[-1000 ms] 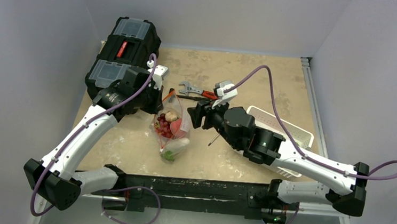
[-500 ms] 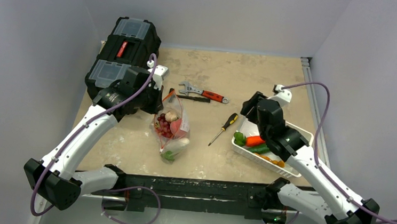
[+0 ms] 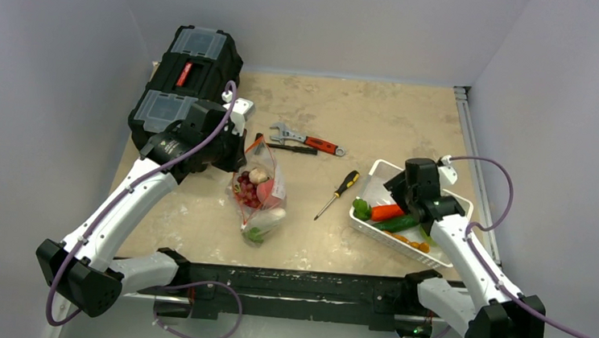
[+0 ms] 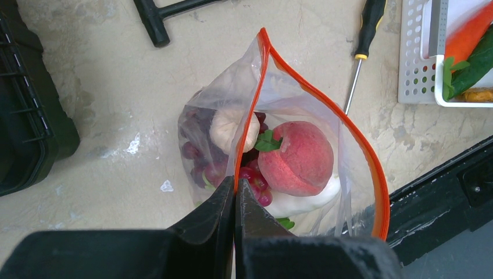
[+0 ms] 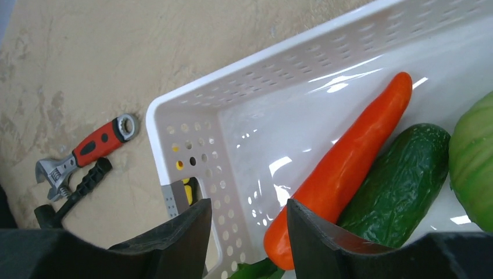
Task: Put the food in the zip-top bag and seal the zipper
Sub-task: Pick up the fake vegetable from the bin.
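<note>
The clear zip-top bag lies mid-table with its orange zipper open. Inside it are a peach, dark red grapes, a pale garlic-like piece and a white radish. My left gripper is shut on the bag's orange mouth edge and holds it up. My right gripper is open and empty above the white basket. An orange carrot, a green cucumber and greens lie in the basket.
A black toolbox stands at the back left. A red-handled wrench and a black tool lie behind the bag. A screwdriver lies between the bag and the basket. The table's rail runs along the right edge.
My right arm has swung from beside the bag over to the right and now hangs over the basket with open jaws. The left gripper and bag have not moved.
</note>
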Controlling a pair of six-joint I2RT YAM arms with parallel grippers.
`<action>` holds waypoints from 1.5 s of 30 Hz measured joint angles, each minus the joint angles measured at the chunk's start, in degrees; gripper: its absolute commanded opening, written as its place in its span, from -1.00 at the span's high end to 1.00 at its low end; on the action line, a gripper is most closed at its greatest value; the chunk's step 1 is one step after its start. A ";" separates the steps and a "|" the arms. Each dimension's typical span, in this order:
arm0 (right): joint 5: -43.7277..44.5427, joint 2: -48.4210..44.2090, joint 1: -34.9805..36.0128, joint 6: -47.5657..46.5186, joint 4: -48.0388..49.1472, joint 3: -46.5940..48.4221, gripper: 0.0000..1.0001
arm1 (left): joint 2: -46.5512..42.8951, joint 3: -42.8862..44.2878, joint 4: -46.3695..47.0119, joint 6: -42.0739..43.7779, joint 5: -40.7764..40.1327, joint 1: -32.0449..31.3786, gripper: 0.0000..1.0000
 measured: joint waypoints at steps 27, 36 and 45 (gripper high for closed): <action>-0.55 9.53 -2.95 8.63 -2.23 -3.41 0.01 | 0.00 0.00 -0.15 0.00 0.00 0.00 1.00; -1.09 14.29 -3.89 8.79 2.19 -3.82 0.04 | 0.02 0.00 -0.15 0.00 0.00 0.02 1.00; -3.10 15.63 -4.57 9.22 4.15 -4.48 0.37 | 0.33 0.00 -0.15 0.00 0.00 0.00 1.00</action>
